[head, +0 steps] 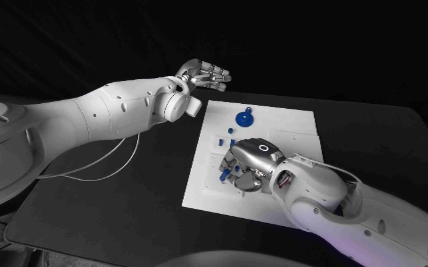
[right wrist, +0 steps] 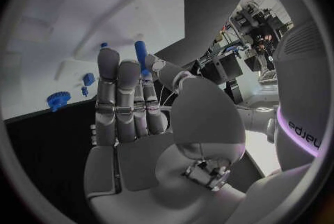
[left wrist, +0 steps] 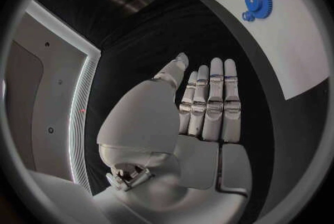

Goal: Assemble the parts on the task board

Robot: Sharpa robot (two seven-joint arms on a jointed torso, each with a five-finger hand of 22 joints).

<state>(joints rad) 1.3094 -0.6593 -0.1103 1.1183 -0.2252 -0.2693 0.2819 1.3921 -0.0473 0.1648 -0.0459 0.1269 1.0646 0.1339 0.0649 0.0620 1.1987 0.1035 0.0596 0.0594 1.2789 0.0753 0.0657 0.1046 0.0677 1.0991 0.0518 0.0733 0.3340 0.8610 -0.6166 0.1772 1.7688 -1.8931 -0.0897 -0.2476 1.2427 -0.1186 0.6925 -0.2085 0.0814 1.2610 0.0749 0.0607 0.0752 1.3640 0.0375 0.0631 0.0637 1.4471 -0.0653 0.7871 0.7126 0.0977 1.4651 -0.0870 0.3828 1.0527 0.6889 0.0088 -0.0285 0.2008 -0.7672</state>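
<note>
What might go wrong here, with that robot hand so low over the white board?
The right robot hand pinches a thin blue peg at its fingertips; it may slip or tilt. That hand hides the small blue parts beneath it from the head camera and might knock them. The blue gear lies loose nearby on the task board.

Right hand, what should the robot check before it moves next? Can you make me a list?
1. Right hand has a part: ok, a blue peg is pinched at its fingertips.
2. Right hand is over the task board: ok, it is above the board's near side.
3. Peg lined up with its hole: cannot tell, the hand hides that spot.
4. Left hand out of the way: ok, it is open, holds nothing, and sits off the board's far left corner.
5. Blue gear clear of the right hand: ok, it lies apart, farther up the board.
</note>
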